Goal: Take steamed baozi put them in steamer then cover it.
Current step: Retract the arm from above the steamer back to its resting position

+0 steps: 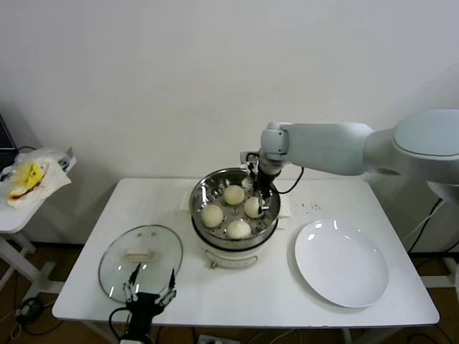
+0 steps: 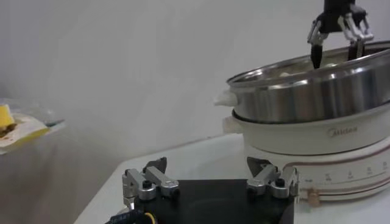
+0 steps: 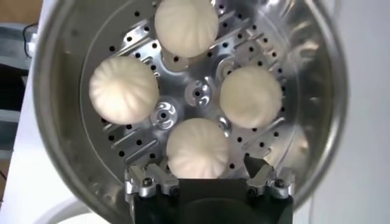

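Four cream-white baozi lie in the shiny steamer on its white pot base: at the back, left, front and right. My right gripper hangs open just over the right one. In the right wrist view its open jaws stand either side of one baozi, with three others around it. The glass cover with its white handle lies flat on the table at front left. My left gripper is open and empty at the cover's near edge, as the left wrist view also shows.
A flat white plate lies at the front right of the white table. A bag sits on a side table at far left. The steamer wall and my right gripper show in the left wrist view.
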Robot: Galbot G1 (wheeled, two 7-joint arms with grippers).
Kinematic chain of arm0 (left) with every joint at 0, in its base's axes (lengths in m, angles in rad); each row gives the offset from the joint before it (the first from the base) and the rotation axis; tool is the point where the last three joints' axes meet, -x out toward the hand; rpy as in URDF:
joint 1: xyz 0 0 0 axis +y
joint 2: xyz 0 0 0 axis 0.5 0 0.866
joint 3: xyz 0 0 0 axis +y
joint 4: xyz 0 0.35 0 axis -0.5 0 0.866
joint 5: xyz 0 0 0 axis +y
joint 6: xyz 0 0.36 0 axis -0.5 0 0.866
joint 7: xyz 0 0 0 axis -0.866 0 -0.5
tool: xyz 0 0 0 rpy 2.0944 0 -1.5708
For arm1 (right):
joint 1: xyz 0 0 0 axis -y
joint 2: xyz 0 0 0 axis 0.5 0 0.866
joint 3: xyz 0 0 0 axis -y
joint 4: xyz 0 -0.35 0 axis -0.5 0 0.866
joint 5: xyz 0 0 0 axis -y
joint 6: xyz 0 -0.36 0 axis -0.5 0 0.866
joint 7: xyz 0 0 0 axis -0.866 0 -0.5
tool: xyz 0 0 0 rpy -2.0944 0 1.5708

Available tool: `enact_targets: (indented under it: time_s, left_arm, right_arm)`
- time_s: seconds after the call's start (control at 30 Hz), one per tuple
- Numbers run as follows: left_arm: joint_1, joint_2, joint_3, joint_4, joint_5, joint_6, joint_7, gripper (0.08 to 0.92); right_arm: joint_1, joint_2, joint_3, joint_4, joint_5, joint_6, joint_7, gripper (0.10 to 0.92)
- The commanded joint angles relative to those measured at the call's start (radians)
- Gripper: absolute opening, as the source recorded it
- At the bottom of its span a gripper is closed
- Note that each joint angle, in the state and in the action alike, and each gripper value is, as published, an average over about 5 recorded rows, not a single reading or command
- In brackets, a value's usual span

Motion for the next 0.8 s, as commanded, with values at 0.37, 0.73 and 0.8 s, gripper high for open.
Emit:
enact_targets:
  time_s: [0.37, 0.73, 0.8]
  left_arm:
    - [-0.020, 0.015, -0.030, 0.003, 0.018, 0.002, -0.018, 0.823]
    - [-0.027, -0.001, -0.036, -0.014, 0.088, -0.004, -0.031, 0.823]
    - [-0.028, -0.002, -0.039, -0.020, 0.097, -0.003, -0.032, 0.823]
  right_arm:
    - [-0.067, -0.586, 0.325, 0.394, -0.007, 0.325, 0.550, 0.823]
    - [-0.805, -0.838, 1.036, 0.551, -0.141, 0.511, 0.811, 0.823]
    - [-0.903, -0.845, 1.143, 0.566, -0.152, 0.520, 0.837, 0.823]
